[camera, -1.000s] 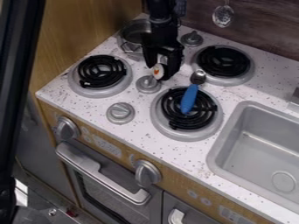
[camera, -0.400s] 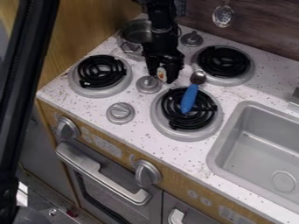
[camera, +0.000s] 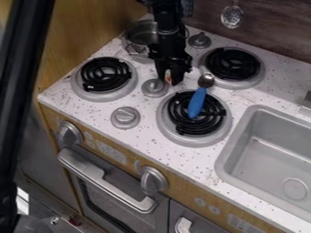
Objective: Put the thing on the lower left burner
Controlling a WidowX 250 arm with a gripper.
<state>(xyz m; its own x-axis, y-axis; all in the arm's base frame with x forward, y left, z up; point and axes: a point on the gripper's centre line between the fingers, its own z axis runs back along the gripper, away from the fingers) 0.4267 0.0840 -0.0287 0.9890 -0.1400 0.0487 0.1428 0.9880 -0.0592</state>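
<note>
The black gripper (camera: 171, 81) hangs above the counter near the middle of the stove, just behind and right of the small centre knob. It is shut on a small white and orange thing (camera: 168, 77), partly hidden between the fingers. The left burner (camera: 104, 78), a black coil in a grey ring, lies to the gripper's left with nothing on it. Another burner (camera: 193, 140) sits to the front right, with a blue-handled spoon (camera: 197, 103) lying across its back edge.
A metal pot (camera: 141, 34) stands behind the arm at the back left. A back right burner (camera: 232, 63), grey knobs (camera: 125, 117) and a sink (camera: 267, 154) at the right share the counter. A slotted spoon (camera: 232, 17) hangs on the wall.
The gripper has shifted slightly to the right and turned, carrying the small thing, which now shows narrower between the fingers. The blue-handled spoon has not moved.
</note>
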